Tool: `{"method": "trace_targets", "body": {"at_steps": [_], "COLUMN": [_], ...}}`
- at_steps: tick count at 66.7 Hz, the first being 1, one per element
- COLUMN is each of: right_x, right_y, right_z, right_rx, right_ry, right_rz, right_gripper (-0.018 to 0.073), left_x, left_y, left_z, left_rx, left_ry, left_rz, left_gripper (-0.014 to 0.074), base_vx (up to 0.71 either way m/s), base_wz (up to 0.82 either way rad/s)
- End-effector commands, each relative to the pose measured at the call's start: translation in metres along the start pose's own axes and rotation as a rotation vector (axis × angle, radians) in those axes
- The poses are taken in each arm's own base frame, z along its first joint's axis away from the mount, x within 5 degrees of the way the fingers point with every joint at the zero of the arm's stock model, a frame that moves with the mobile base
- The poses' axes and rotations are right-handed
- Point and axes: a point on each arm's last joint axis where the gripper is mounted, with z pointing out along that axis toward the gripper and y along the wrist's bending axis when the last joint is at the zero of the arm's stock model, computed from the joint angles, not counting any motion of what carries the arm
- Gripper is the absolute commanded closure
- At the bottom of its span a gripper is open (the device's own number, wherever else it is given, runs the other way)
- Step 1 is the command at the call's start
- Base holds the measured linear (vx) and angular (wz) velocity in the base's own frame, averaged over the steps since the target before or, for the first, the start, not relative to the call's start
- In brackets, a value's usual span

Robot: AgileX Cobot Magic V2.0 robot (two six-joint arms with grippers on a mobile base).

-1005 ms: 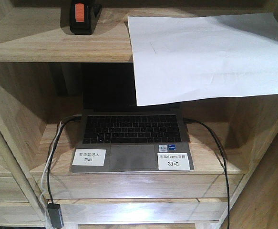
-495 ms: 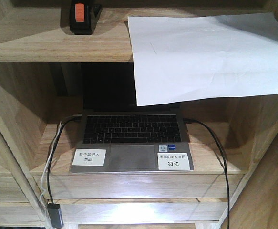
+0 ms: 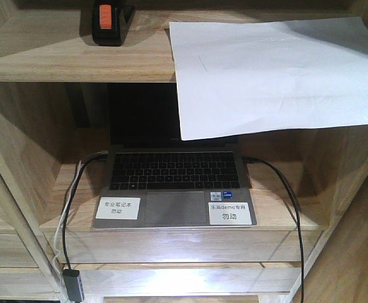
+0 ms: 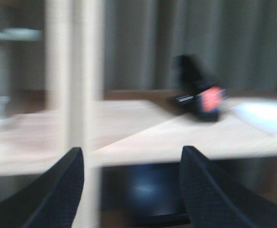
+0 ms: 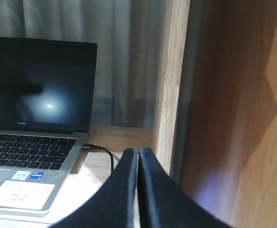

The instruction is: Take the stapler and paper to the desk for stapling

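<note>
The black stapler (image 3: 110, 23) with its orange patch stands at the back left of the upper shelf; the blurred left wrist view shows the stapler (image 4: 199, 92) ahead and to the right. The white paper (image 3: 275, 74) lies on that shelf's right part and droops over its front edge; a pale strip of the paper (image 4: 265, 117) shows at the right of the left wrist view. My left gripper (image 4: 131, 156) is open, level with the shelf's front edge, holding nothing. My right gripper (image 5: 138, 154) is shut and empty, down by the lower shelf's right post. The desk is out of view.
An open laptop (image 3: 174, 186) with two white labels sits on the lower shelf, cables (image 3: 289, 202) running off both sides. A vertical shelf post (image 4: 74, 95) stands just ahead of my left finger. The right wrist view shows the laptop (image 5: 33, 128), its cable (image 5: 102, 152) and a wooden upright (image 5: 169, 80).
</note>
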Motion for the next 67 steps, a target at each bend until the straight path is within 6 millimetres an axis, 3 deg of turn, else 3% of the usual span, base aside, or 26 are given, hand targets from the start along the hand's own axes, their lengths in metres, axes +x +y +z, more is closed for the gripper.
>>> {"method": "trace_targets", "body": {"at_steps": [1, 23, 38, 48, 67], "right_x": [0.001, 0.001, 0.001, 0.001, 0.001], "right_y": [0.001, 0.001, 0.001, 0.001, 0.001], "right_z": [0.000, 0.000, 0.000, 0.000, 0.000], "right_rx": [-0.006, -0.006, -0.006, -0.006, -0.006], "right_ry": [-0.057, -0.057, -0.057, -0.057, -0.057], "right_rz": [-0.008, -0.008, -0.008, -0.008, -0.008], "right_gripper": [0.0568, 0.0568, 0.0568, 0.0568, 0.0568], "left_x": [-0.019, -0.042, -0.062, -0.084, -0.118], "left_y": [-0.004, -0.029, -0.046, -0.063, -0.080], "left_z": [0.015, 0.076, 0.128, 0.166, 0.219], "left_rx": [0.032, 0.175, 0.222, 0.261, 0.308], "left_ry": [-0.077, 0.030, 0.047, 0.025, 0.047], "left_rz": [-0.073, 0.042, 0.063, 0.055, 0.057], "left_gripper": [0.0165, 0.0165, 0.0164, 0.0157, 0.0103], "base_vx": [0.00, 0.00, 0.00, 0.00, 0.00], "base_wz": [0.00, 0.00, 0.00, 0.00, 0.00]}}
